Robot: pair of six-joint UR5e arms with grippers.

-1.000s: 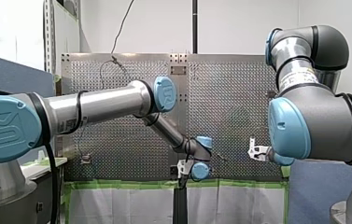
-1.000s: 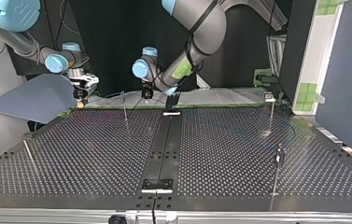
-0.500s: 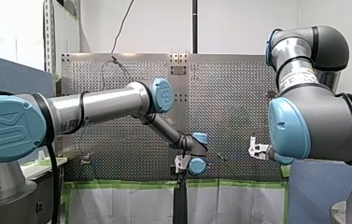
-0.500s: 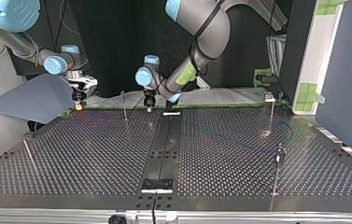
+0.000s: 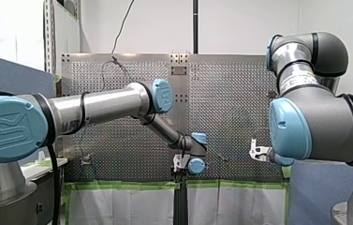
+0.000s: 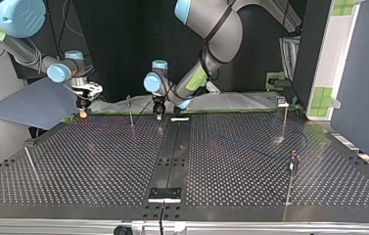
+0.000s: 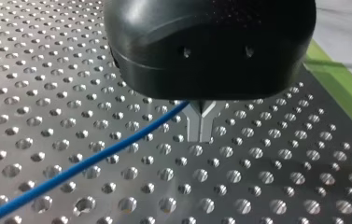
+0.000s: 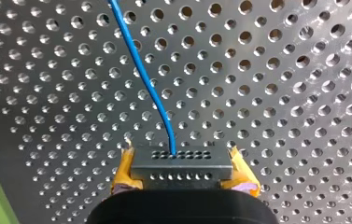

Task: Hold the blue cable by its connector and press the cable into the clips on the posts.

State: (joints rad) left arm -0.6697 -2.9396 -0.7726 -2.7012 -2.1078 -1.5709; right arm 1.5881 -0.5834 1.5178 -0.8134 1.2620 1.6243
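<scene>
My right gripper [image 8: 183, 173] has its yellow pads [image 8: 123, 171] shut on the grey connector [image 8: 181, 162], and the blue cable [image 8: 149, 87] leaves it over the perforated table. In the top view my right gripper [image 6: 82, 108] hangs at the far left edge. My left gripper [image 6: 158, 114] stands low by the table's middle strip, just beyond a thin post [image 6: 130, 108]. Its metal fingers [image 7: 197, 126] are shut, and the blue cable [image 7: 85, 163] rises from the table into them. A faint blue line [image 6: 250, 147] runs on toward the right posts.
More thin posts stand at the top view's right [image 6: 285, 115], front right [image 6: 292, 169] and front left [image 6: 30, 164]. A black strip [image 6: 172, 152] runs down the table's middle. Green tape [image 5: 127, 185] lines the table's near edge in the front view.
My left gripper has moved in over the table and shifted slightly to the top view's right, beside the middle strip. My right gripper has barely moved.
</scene>
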